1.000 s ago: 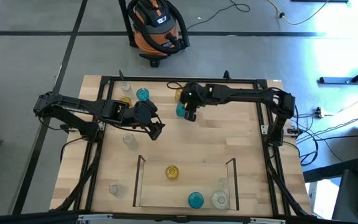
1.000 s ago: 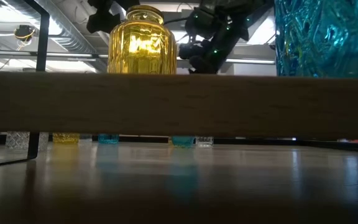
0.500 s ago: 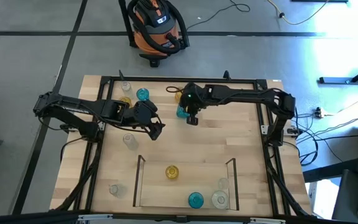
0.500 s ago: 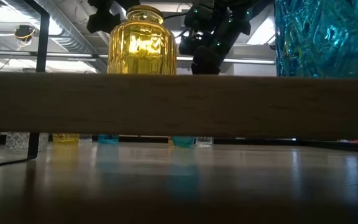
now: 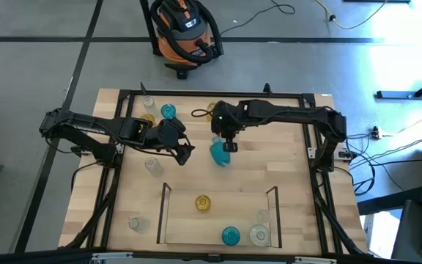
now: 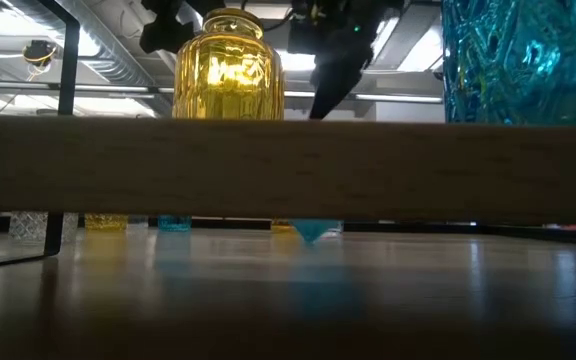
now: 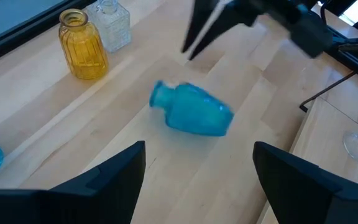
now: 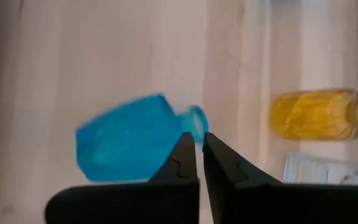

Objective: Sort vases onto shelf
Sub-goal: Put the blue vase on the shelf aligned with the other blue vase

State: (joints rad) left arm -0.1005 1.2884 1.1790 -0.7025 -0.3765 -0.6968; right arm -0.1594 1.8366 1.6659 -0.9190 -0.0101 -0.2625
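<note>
Two arms reach over the counter (image 5: 284,158) in the high view. At centre left, the left gripper (image 5: 187,153) hangs above bare wood with its fingers apart; its wrist view shows the two dark fingers spread wide either side of the scene. Above and left of it, near the upper left corner of the counter, stand a clear vase (image 5: 148,103), an amber vase (image 5: 147,119) and a teal vase (image 5: 168,111); another clear vase (image 5: 152,166) stands below the left arm. Just right of the left gripper, at upper centre, a teal-blue vase (image 5: 219,153) lies tipped on its side on the wood, and the right gripper (image 5: 229,146) is at its neck end, fingers nearly together with only a thin slit between them and nothing clamped. In the lower centre is the shelf (image 5: 165,213), holding a yellow vase (image 5: 202,202), a teal one (image 5: 230,235) and two clear ones (image 5: 259,234) toward its right end.
</note>
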